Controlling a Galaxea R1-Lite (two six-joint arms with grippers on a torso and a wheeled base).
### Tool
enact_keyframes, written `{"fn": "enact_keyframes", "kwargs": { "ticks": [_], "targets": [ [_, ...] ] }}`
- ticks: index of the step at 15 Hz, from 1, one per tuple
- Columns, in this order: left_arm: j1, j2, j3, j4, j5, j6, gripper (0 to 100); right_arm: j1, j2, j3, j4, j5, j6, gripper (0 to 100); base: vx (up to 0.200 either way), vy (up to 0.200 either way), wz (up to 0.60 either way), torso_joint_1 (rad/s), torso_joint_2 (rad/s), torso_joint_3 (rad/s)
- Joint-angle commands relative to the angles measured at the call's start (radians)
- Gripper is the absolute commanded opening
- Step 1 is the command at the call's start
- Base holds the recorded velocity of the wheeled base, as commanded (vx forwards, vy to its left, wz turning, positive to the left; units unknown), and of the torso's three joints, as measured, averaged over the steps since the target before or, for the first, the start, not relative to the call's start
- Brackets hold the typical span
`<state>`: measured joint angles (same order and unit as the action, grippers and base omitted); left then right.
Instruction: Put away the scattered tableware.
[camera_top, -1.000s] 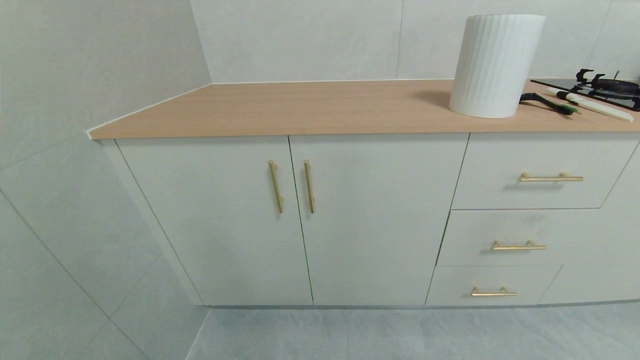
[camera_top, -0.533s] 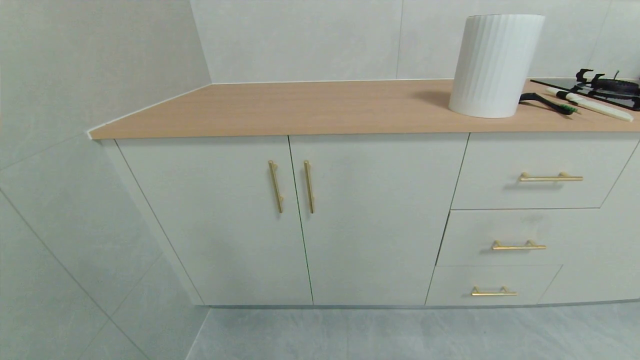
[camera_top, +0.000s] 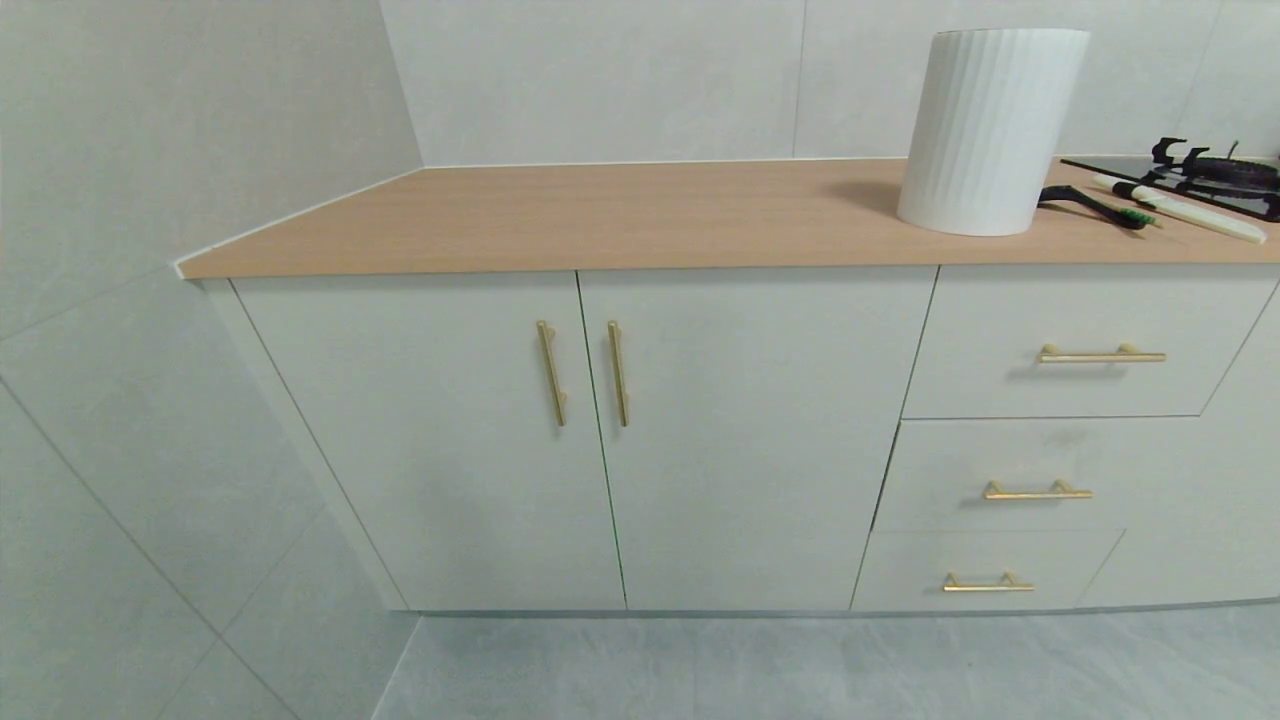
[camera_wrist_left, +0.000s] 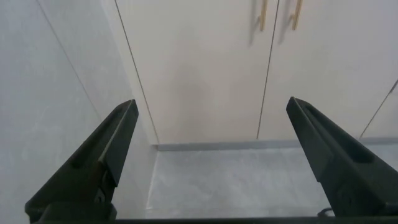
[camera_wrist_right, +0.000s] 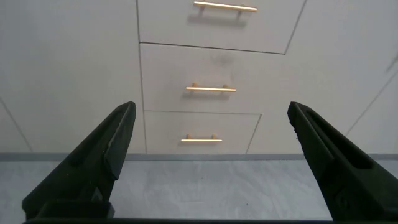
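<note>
A tall white ribbed container (camera_top: 988, 130) stands on the wooden countertop (camera_top: 600, 215) at the right. Just right of it lie a black-handled utensil (camera_top: 1095, 207) and a long white utensil (camera_top: 1185, 210). My left gripper (camera_wrist_left: 211, 112) hangs low and open in front of the double cabinet doors (camera_wrist_left: 273, 62), holding nothing. My right gripper (camera_wrist_right: 211, 115) is open too, low before the drawer stack (camera_wrist_right: 211, 87), with nothing between its fingers.
A black stove burner (camera_top: 1215, 170) sits at the counter's far right. Below are two doors with gold handles (camera_top: 585, 372) and three drawers (camera_top: 1040, 420). A tiled wall (camera_top: 150, 300) closes in on the left. Grey floor (camera_top: 800, 670) lies in front.
</note>
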<state>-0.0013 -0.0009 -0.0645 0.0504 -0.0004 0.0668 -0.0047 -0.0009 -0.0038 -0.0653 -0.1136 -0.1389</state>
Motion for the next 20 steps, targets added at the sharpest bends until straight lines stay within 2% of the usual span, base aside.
{"fn": "enact_keyframes", "kwargs": {
  "ticks": [1, 2, 3, 4, 5, 6, 8, 9, 10, 11, 12, 14, 17, 20],
  "targets": [
    [0.000, 0.001, 0.005, -0.001, 0.005, 0.007, 100, 0.000, 0.004, 0.004, 0.001, 0.003, -0.001, 100, 0.000, 0.000, 0.00, 0.000, 0.00, 0.000],
    [0.000, 0.001, 0.005, -0.001, 0.007, 0.008, 100, 0.000, 0.004, 0.004, 0.001, 0.006, -0.001, 100, 0.000, 0.000, 0.00, 0.000, 0.00, 0.000],
    [0.001, 0.001, 0.008, -0.004, 0.056, 0.010, 100, 0.000, 0.004, 0.004, 0.004, 0.025, 0.001, 100, 0.000, 0.000, 0.00, 0.000, 0.00, 0.000],
    [0.000, 0.001, 0.011, -0.004, 0.180, 0.021, 100, 0.000, 0.004, 0.004, 0.004, 0.029, 0.001, 100, 0.000, 0.000, 0.00, 0.000, 0.00, 0.000],
    [0.000, 0.001, 0.009, 0.000, 0.275, 0.027, 100, 0.000, 0.004, 0.004, 0.004, 0.029, 0.007, 100, 0.000, 0.000, 0.00, 0.000, 0.00, 0.000],
    [0.000, 0.001, 0.009, 0.003, 0.258, 0.044, 100, 0.000, 0.004, 0.004, 0.004, 0.029, 0.025, 100, 0.000, 0.000, 0.00, 0.000, 0.00, 0.000],
    [0.000, 0.005, 0.003, 0.023, 0.106, 0.074, 100, 0.002, 0.004, 0.004, 0.004, 0.034, 0.033, 100, 0.000, 0.000, 0.00, 0.000, 0.00, 0.000],
    [0.000, 0.001, 0.003, 0.023, 0.060, 0.080, 100, 0.000, 0.004, 0.004, 0.004, 0.045, 0.033, 100, 0.000, 0.000, 0.00, 0.000, 0.00, 0.000],
    [0.000, 0.002, 0.003, 0.023, 0.059, 0.082, 100, 0.002, 0.004, 0.004, 0.004, 0.068, 0.032, 100, 0.000, 0.000, 0.00, 0.000, 0.00, 0.000],
    [0.000, 0.002, 0.002, 0.023, 0.054, 0.080, 100, 0.002, 0.002, 0.004, 0.024, 0.143, 0.030, 100, 0.000, 0.000, 0.00, 0.000, 0.00, 0.000],
    [0.000, 0.001, 0.002, 0.022, 0.050, 0.080, 100, 0.002, 0.002, 0.004, 0.061, 0.155, 0.030, 100, 0.000, 0.000, 0.00, 0.000, 0.00, 0.000],
    [0.000, 0.001, 0.002, 0.022, 0.043, 0.080, 100, 0.002, 0.002, 0.004, 0.061, 0.157, 0.042, 100, 0.000, 0.000, 0.00, 0.000, 0.00, 0.000],
    [0.000, 0.001, 0.002, 0.022, 0.043, 0.079, 100, 0.002, 0.002, 0.004, 0.061, 0.135, 0.147, 100, 0.000, 0.000, 0.00, 0.000, 0.00, 0.000],
    [0.000, 0.001, 0.002, 0.022, 0.043, 0.080, 100, 0.002, 0.002, 0.004, 0.061, 0.132, 0.147, 100, 0.000, 0.000, 0.00, 0.000, 0.00, 0.000]
  ]
}}
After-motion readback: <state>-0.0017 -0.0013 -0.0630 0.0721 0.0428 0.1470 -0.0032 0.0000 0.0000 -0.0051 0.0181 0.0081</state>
